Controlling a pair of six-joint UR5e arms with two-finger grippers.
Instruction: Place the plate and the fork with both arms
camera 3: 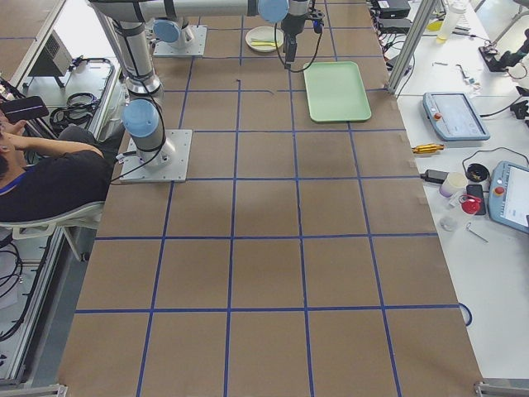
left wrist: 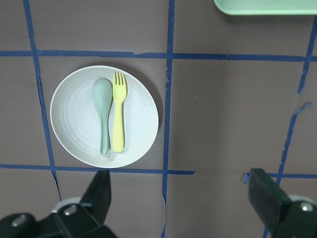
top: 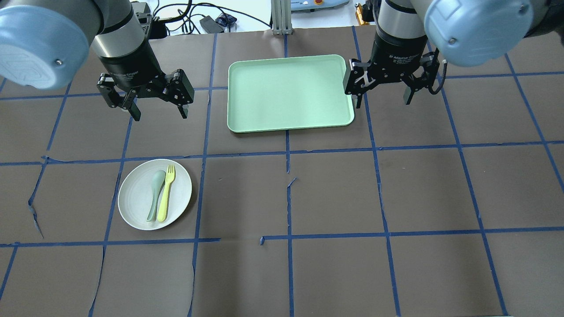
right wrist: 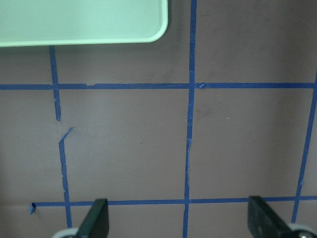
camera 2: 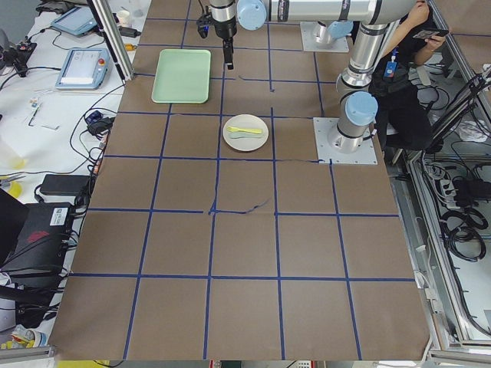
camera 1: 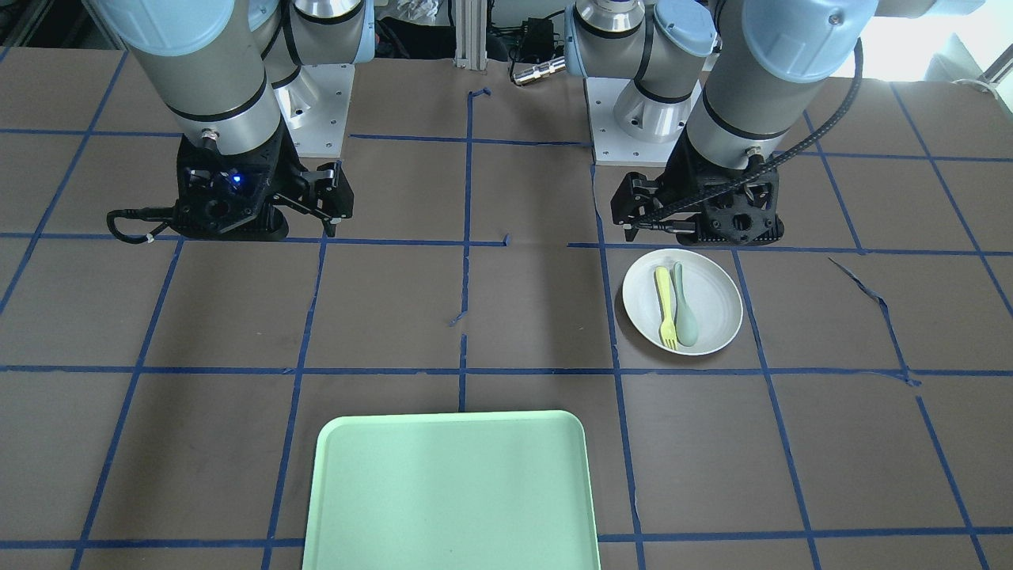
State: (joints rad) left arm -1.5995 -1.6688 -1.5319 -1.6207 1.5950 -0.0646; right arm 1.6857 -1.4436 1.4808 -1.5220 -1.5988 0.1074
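The off-white plate point(top: 134, 193) lies on the table at the left, also in the left wrist view point(left wrist: 74, 116) and the front view point(camera 1: 716, 305). The pale yellow fork point(top: 165, 193) lies on it, tines away from the robot, beside a grey-green spoon point(top: 155, 193); both also show in the left wrist view, fork point(left wrist: 118, 119) and spoon point(left wrist: 103, 109). My left gripper point(top: 159, 113) is open and empty, above the table by the plate. My right gripper point(top: 383, 100) is open and empty, above the table at the tray's right edge.
A mint-green rectangular tray point(top: 286, 92) lies at the far middle of the table, between the two grippers. Brown paper with blue tape grid lines covers the table. Operators' gear and cables lie beyond the far edge.
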